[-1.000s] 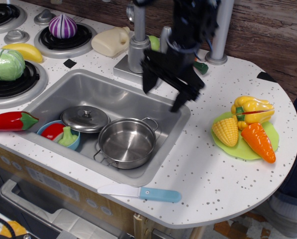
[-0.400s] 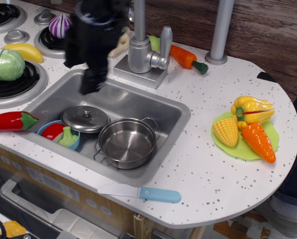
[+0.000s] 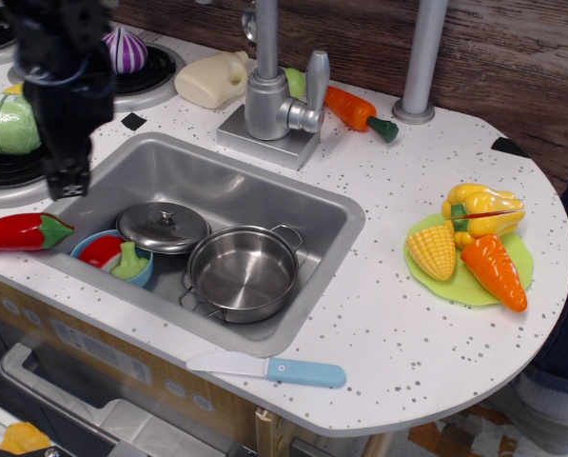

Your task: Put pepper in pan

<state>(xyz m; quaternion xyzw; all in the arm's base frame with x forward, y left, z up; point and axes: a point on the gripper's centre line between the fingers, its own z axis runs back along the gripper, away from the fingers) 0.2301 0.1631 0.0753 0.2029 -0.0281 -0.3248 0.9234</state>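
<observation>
The red chili pepper (image 3: 19,231) lies on the counter's front left edge, green stem cap toward the sink. The steel pan (image 3: 244,272) stands empty in the sink (image 3: 307,205), at its front right, with two loop handles. My black gripper (image 3: 67,176) hangs fingers down over the sink's left rim, above and a little right of the pepper and clear of it. It looks open and holds nothing, though the fingers are blurred.
A steel lid (image 3: 163,227) and a blue bowl (image 3: 112,257) with toy food lie left of the pan. A blue-handled knife (image 3: 269,367) lies on the front edge. A cabbage (image 3: 10,124) is behind the gripper. A faucet (image 3: 269,95) stands behind the sink; vegetables on a green plate (image 3: 474,248) lie right.
My gripper has swept left from the sink's back right corner, past the faucet, to the sink's left rim above the pepper. Nothing else has moved.
</observation>
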